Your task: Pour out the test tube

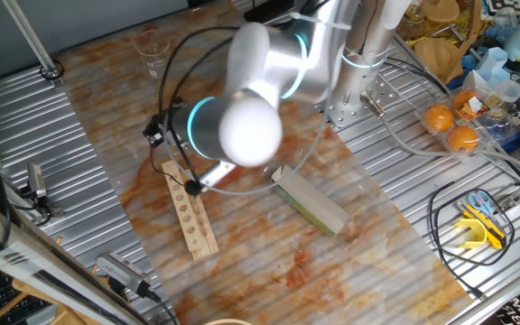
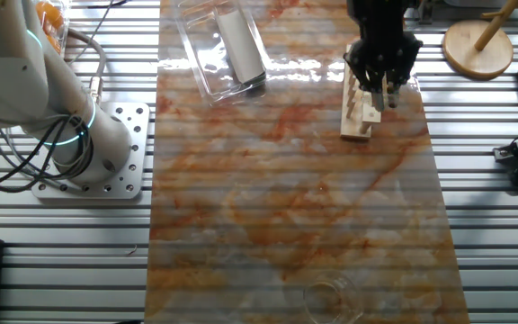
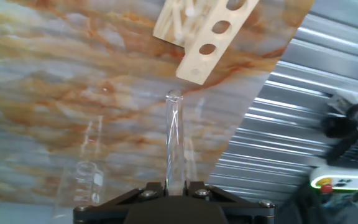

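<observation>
A clear glass test tube point(image 3: 174, 140) sticks out from between my fingers, its open mouth pointing toward the end of the wooden rack point(image 3: 205, 31). My gripper point(image 3: 174, 185) is shut on the tube's lower end. In the other fixed view the gripper point(image 2: 382, 88) hangs just over the rack point(image 2: 358, 112) at the far side of the marbled board. In one fixed view the arm's wrist hides much of the gripper, and the rack point(image 1: 190, 212) shows. A clear glass beaker point(image 2: 331, 297) stands far from the rack, and is also seen as the beaker point(image 1: 152, 50) and the faint beaker point(image 3: 82, 171).
A clear plastic box with a grey-green block point(image 2: 232, 45) lies on the board beside the rack. The arm's base point(image 2: 106, 153) is bolted to ribbed metal. A wooden stand point(image 2: 479, 45), oranges point(image 1: 450, 126) and blue scissors point(image 1: 481, 221) lie off the board.
</observation>
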`<state>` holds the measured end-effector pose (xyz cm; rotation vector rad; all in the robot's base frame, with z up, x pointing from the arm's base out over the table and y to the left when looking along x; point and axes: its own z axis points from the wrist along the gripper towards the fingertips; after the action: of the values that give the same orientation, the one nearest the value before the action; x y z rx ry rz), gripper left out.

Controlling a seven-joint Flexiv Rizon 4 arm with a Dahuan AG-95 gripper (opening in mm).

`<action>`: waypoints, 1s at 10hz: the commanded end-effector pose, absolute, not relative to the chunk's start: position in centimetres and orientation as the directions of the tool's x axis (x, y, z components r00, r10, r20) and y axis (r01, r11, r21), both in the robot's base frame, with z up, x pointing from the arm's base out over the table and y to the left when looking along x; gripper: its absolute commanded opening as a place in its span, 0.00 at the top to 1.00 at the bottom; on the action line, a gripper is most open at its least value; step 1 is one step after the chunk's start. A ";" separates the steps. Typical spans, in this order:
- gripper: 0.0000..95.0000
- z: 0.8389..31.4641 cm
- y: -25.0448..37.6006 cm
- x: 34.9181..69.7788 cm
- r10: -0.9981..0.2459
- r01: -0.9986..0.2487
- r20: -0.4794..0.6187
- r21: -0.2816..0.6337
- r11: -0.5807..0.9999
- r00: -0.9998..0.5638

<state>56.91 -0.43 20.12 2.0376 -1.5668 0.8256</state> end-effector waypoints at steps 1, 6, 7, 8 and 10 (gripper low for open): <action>1.00 19.9 -1.5 56.3 -0.725 -0.973 0.667 -0.004 -0.232 0.170; 1.00 19.2 -3.1 55.1 -0.757 -0.978 0.631 0.012 -0.208 0.169; 1.00 18.9 -3.5 54.6 -0.766 -0.983 0.627 -0.003 -0.186 0.143; 1.00 18.5 -3.9 54.1 -0.775 -0.984 0.618 -0.013 -0.180 0.134; 1.00 18.3 -4.1 53.9 -0.781 -0.984 0.611 -0.020 -0.180 0.130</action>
<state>54.01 -4.11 18.10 2.0261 -1.7122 0.7092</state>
